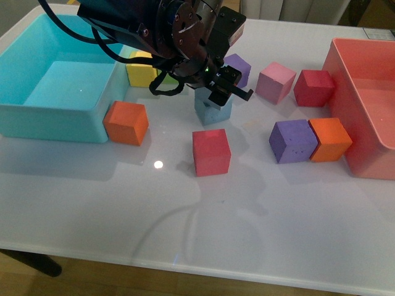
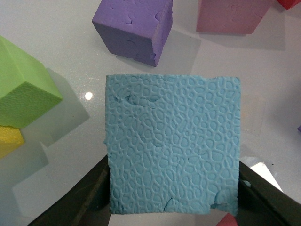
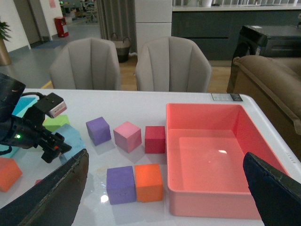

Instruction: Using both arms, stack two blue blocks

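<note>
My left gripper (image 1: pixel 222 91) is clamped on a blue block (image 1: pixel 213 111) at the table (image 1: pixel 259 222) centre, 12 o'clock of the red cube (image 1: pixel 211 152); the arm hides the block's top; my right gripper (image 3: pixel 164 197) stands spread and empty, its fingertips cut off.

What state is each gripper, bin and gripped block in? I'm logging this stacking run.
left gripper: shut on the blue block.
right gripper: open, nothing in it.
blue block: held by its sides in the left gripper.
turquoise bin: empty.
red bin: empty.
</note>
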Robot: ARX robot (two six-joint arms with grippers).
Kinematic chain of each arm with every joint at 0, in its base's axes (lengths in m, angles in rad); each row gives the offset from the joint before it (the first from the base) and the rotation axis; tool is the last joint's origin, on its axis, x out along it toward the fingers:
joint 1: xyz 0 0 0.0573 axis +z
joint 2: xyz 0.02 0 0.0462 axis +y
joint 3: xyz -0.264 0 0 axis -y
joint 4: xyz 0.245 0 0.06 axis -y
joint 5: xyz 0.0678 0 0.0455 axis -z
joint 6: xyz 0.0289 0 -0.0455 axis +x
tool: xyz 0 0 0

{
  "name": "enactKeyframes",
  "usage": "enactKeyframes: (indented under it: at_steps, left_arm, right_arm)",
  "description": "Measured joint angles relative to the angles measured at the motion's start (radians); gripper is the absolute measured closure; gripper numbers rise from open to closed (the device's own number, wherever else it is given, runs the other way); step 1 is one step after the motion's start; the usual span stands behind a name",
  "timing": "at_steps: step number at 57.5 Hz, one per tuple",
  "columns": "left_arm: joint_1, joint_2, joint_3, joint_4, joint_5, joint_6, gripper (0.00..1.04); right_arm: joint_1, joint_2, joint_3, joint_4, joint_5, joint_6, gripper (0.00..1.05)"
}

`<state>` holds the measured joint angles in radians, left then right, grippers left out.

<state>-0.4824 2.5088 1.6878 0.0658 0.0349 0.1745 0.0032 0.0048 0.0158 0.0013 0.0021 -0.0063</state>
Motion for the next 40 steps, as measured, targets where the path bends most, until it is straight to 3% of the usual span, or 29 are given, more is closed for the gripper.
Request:
enactKeyframes:
  at_steps: [11, 28, 40]
  left_arm:
    - [0.001, -0.002, -0.015, 0.014, 0.007, -0.014, 0.08]
    - [0.011, -0.075, -0.151, 0.068, 0.018, -0.042, 0.09]
    - [0.029, -0.280, -0.405, 0.237, 0.016, -0.075, 0.09]
  right_arm:
    - [0.000, 0.000, 0.000, 0.000, 0.000, 0.000, 0.09]
    - [0.000, 0.000, 0.000, 0.000, 0.000, 0.000, 0.09]
    - [0.000, 0.000, 0.000, 0.000, 0.000, 0.000, 0.09]
